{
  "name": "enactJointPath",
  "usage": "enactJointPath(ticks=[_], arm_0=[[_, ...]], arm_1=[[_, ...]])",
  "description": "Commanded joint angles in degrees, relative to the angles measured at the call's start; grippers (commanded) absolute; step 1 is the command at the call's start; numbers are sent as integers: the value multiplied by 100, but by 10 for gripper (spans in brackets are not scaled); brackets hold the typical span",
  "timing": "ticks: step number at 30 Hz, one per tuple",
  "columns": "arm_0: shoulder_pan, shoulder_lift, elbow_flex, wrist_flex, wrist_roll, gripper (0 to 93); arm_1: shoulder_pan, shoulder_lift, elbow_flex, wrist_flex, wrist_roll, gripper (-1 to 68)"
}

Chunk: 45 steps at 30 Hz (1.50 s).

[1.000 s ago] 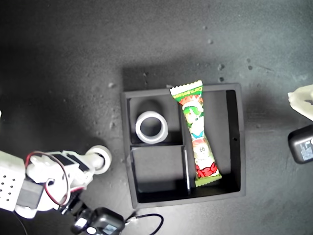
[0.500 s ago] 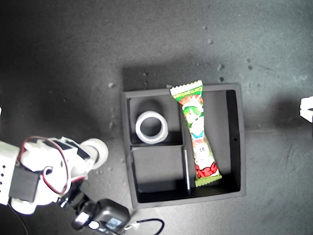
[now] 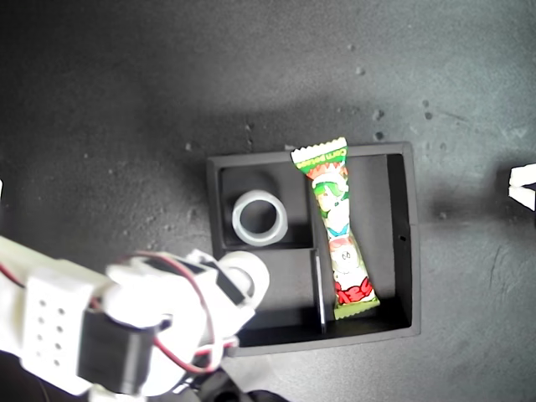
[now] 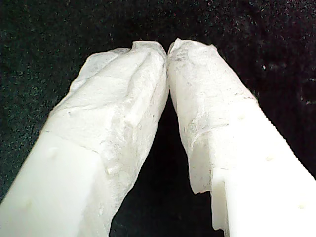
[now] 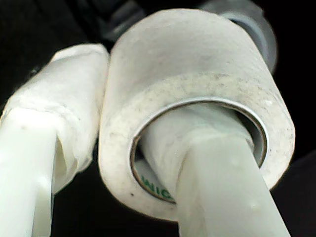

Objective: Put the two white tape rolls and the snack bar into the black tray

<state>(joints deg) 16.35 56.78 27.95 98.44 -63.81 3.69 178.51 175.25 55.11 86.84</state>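
Carrying the second tape roll (image 5: pixel 197 106) toward the black tray (image 3: pixel 402 234) is the step in hand, as I judge it: the snack bar (image 3: pixel 338 230) already lies in the tray's long compartment, one end propped on the tray's far wall in the exterior view, and the first tape roll (image 3: pixel 259 218) sits flat in a small compartment just beside the bar.

My second tool (image 5: pixel 133 138) has the roll pinched through its wall, one finger (image 5: pixel 217 187) threaded through the centre hole and the other finger (image 5: pixel 54 128) pressed on the roll's outside. The jaws stand only as far apart as the roll's wall. In the exterior view this arm's end, with the roll (image 3: pixel 249 275), hangs over the tray's wall nearest the arm, partly above the vacant compartment next to the one holding the first roll.

My first tool (image 4: pixel 168 49) has its tips together with nothing between them, above the bare dark surface (image 4: pixel 276 39); a white scrap at the exterior view's right edge, well apart from the tray, may be it, though I cannot tell.

Next, I reckon, the roll wants carrying a little further inside the tray wall, lowering into the vacant compartment, and the jaws spreading so the inner finger slips free of the hole without dragging the roll back out.
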Motion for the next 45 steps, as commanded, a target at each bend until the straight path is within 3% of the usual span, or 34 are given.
enactJointPath(ticks=[1,7,12,17,19,22,27,34,45], arm_0=[[114,-1213,-2909,668,-44,1],[167,-1582,-2918,668,-281,8],[334,-1784,-2936,668,-431,168],[431,-1433,-2593,677,-422,219],[360,-949,-2021,677,-431,193],[149,79,-809,677,-527,66],[-510,1942,1485,624,-325,14],[-1397,3472,4614,-457,193,1],[-1696,6284,8798,-2487,35,0]], arm_1=[[62,44,88,-132,-615,-5],[35,53,88,-149,-642,-5],[26,53,114,-149,-633,-5],[44,62,193,-149,-633,-5],[26,62,229,-149,-642,-5],[18,62,281,-149,-624,-5],[158,70,369,18,-606,-5],[229,70,369,158,-589,-4],[211,70,369,870,18,-4]])
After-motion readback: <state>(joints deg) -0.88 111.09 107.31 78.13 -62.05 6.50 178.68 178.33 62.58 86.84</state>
